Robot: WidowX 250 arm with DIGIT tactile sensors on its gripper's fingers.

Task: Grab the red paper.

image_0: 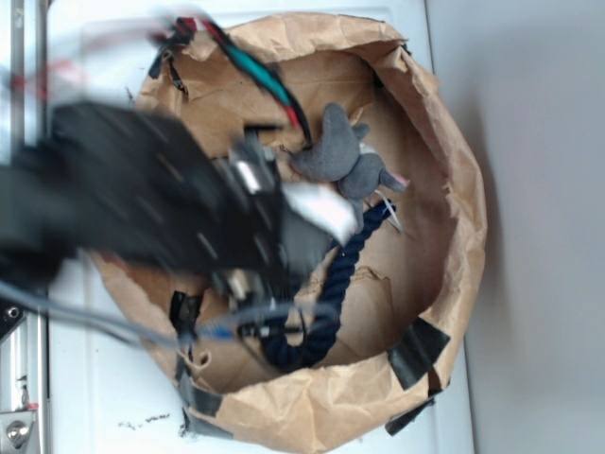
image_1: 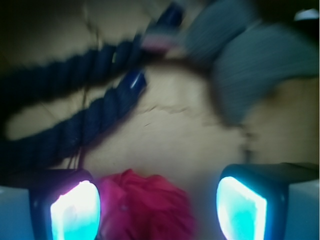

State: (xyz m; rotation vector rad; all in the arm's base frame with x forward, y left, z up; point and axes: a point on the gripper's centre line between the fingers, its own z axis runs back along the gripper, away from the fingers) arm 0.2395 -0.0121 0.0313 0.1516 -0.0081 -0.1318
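Observation:
In the wrist view the red paper [image_1: 145, 207], a crumpled red wad, lies on the brown bag floor between my two fingers, close against the left pad [image_1: 75, 212] with a gap to the right pad [image_1: 240, 212]. My gripper [image_1: 157, 212] is open around it. From the exterior camera the blurred black arm and gripper [image_0: 284, 236] hang low inside the brown paper bag [image_0: 454, 170] and hide the red paper.
A dark blue rope [image_0: 331, 303] curls along the bag floor, also the rope [image_1: 75, 125] just beyond my fingers. A grey plush toy [image_0: 340, 151] lies at the back, seen as the toy [image_1: 260, 65] at upper right. The bag walls ring the space.

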